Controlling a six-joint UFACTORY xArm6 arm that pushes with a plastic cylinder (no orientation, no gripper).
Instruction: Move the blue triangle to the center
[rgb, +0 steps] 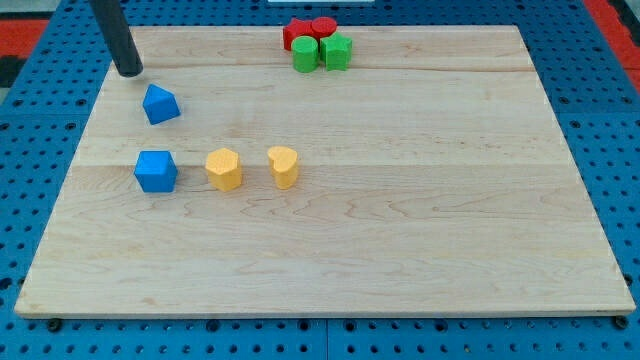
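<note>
The blue triangle (160, 104) sits on the worktop (400, 230) in the view's upper left, well away from the middle of the board. My tip (129, 72) is down just above and to the left of it, near but with a sliver of wood showing between them, so no contact that I can see. There's no gripper on this rig, only the dark rod, so nothing opens or closes and nothing is held. Just below the triangle, toward the view's bottom, a blue cube (156, 171) stands apart from it. To that cube's right come a yellow block (224, 169) and then a yellow heart-like block (284, 166), in a rough row. Up at the view's top edge, a red block (297, 32) and a red cylinder (323, 27) huddle against a green cylinder (305, 55) and a green block (336, 51), touching in a tight cluster.
</note>
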